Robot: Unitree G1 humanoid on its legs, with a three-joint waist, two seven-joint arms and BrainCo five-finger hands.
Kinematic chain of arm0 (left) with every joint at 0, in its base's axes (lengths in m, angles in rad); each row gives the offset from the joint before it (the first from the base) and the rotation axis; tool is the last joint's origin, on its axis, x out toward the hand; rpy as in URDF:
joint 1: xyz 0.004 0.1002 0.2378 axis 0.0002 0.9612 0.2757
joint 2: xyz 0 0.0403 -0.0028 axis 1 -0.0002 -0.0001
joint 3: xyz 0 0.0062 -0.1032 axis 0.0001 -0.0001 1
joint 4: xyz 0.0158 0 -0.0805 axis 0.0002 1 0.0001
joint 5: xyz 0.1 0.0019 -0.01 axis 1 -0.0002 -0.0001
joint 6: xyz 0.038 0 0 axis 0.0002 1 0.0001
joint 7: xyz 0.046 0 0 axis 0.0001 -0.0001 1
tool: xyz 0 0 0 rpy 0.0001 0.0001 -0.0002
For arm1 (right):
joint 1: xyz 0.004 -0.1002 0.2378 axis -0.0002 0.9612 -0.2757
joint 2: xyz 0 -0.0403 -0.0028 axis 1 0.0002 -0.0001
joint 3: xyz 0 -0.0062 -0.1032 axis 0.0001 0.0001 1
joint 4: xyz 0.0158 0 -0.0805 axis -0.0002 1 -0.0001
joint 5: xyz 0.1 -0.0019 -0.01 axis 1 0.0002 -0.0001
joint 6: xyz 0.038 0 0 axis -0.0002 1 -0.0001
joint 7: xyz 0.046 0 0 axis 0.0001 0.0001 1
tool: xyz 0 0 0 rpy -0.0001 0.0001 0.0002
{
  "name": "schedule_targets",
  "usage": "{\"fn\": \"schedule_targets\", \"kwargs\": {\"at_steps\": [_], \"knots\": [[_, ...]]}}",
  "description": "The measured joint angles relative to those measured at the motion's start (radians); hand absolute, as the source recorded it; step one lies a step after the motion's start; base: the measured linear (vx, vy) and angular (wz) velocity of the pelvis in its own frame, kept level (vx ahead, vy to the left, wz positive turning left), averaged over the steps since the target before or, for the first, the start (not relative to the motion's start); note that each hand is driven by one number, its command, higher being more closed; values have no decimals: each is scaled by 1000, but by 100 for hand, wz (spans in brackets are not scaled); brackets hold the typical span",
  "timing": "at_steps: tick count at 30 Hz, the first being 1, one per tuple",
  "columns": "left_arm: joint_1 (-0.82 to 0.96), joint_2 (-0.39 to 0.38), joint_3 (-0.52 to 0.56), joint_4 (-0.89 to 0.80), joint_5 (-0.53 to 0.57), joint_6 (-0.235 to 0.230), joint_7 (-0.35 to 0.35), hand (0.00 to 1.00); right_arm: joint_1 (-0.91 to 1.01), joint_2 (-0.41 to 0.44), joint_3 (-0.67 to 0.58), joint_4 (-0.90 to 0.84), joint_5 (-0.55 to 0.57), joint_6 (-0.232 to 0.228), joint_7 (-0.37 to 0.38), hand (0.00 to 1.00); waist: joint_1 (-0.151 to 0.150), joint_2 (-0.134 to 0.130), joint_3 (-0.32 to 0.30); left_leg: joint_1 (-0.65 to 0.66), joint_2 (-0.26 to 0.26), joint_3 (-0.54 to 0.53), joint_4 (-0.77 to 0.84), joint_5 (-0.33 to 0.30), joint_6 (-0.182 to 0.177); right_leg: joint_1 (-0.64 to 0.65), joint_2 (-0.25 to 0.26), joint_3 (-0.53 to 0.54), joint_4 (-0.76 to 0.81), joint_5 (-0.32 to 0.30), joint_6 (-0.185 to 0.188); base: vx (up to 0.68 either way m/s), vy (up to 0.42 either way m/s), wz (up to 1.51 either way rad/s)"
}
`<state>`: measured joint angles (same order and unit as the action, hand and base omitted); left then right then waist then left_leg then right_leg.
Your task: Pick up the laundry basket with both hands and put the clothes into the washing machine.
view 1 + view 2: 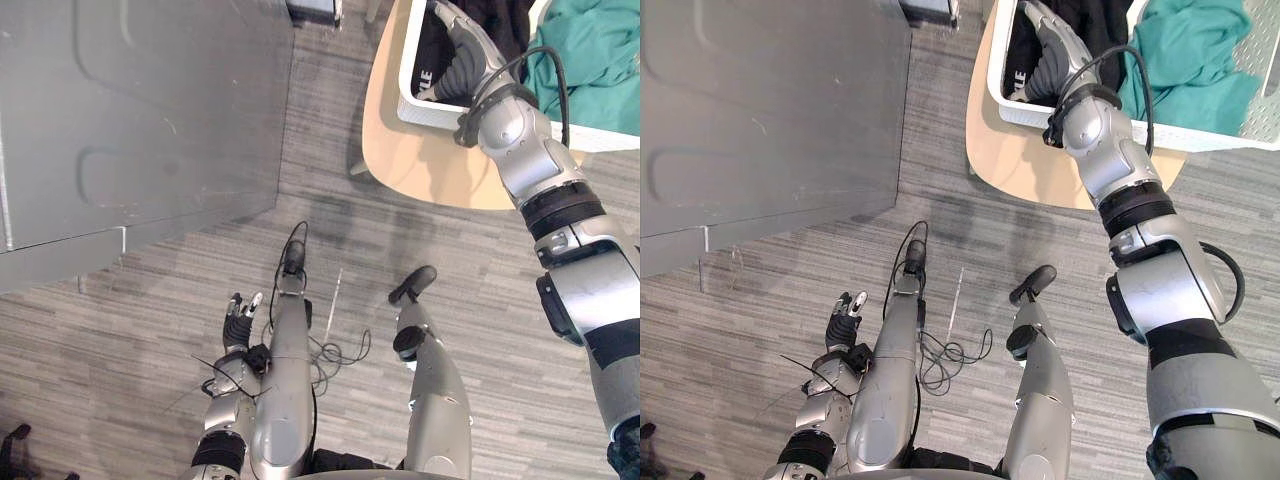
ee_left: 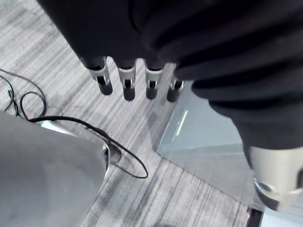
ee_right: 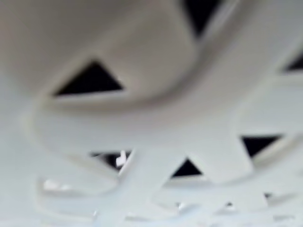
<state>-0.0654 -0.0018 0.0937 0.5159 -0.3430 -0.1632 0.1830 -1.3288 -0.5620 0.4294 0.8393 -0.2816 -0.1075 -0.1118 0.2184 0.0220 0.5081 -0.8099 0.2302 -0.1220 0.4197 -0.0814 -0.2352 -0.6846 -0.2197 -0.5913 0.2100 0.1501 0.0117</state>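
Laundry basket (image 1: 1200, 137) lattice looms close before the right hand (image 1: 1040, 75), which reaches into it beside black clothes (image 1: 1110, 20) and a teal garment (image 1: 1185, 60); its grip cannot be told. That basket stands on a round wooden table (image 1: 1025, 168). Left hand (image 1: 237, 325) hangs over carpet (image 1: 400, 230) near the washing machine (image 1: 130, 120), fingers straight, slightly apart.

- The round, pale-wood table (image 1: 1030, 165) carried the white laundry basket (image 1: 1220, 137), which sat on its far side with the near wall well in from the table's edge
- The grey striped carpet floor (image 1: 150, 330) bore the table and, to its left, the big grey washing machine (image 1: 130, 120)
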Motion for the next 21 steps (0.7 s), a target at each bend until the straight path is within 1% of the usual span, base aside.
{"fn": "schedule_targets", "kwargs": {"at_steps": [2,3,6,7,8,10,11,13,14,21], "knots": [[3,-2,2,-16,0,0,3,0,-6,-9,0,2,4,1,-6,0,0,-3,2,-12,3,-1,5,0,0,-6,0,-11,1,-4,-6,-33,10,-2],[4,-6,22,-32,0,0,9,0,-8,-10,1,-8,6,0,-19,0,-5,-9,4,-25,6,-3,11,0,0,-15,1,-14,5,-6,-8,-34,16,0],[4,-9,34,-61,0,-2,15,0,-10,-20,0,-36,8,1,-20,0,-11,-22,2,-65,15,-10,29,-1,1,-41,-1,-32,29,-22,-11,-37,23,6],[4,-9,36,-68,0,-2,15,0,-9,-25,0,-41,7,1,-20,0,-11,-23,2,-72,17,-13,33,-1,1,-45,-1,-35,35,-25,-8,-19,18,7],[6,-8,36,-80,-1,-2,16,0,-10,-28,0,-42,6,1,-20,0,-10,-30,2,-81,19,-13,36,-3,5,-54,-2,-37,41,-27,-11,0,0,0],[6,-8,36,-95,-3,-2,17,0,-7,-25,3,-42,6,1,-18,0,-10,-31,2,-92,23,-12,38,-6,10,-57,-3,-42,47,-30,-13,-20,29,3],[6,-8,35,-100,-6,-2,18,0,-6,-25,3,-42,5,2,-16,100,-10,-33,2,-94,24,-12,38,-7,12,-58,-3,-44,47,-31,-13,-10,28,4],[7,-12,34,-124,-17,-1,19,0,0,-28,10,-46,-3,3,-6,100,-11,-41,2,-103,30,-11,38,-7,12,-62,-1,-52,49,-35,-13,0,0,0],[8,-13,35,-144,-20,-2,18,0,0,-33,16,-61,-9,5,9,100,-10,-52,-2,-112,32,-11,37,-7,12,-71,1,-58,51,-38,-17,0,0,0],[8,-24,42,-171,-20,-1,18,0,0,-37,23,-82,-74,8,63,100,-9,-59,-5,-118,47,-18,36,-6,9,-71,13,-73,53,-41,-25,27,6,-1]]}}
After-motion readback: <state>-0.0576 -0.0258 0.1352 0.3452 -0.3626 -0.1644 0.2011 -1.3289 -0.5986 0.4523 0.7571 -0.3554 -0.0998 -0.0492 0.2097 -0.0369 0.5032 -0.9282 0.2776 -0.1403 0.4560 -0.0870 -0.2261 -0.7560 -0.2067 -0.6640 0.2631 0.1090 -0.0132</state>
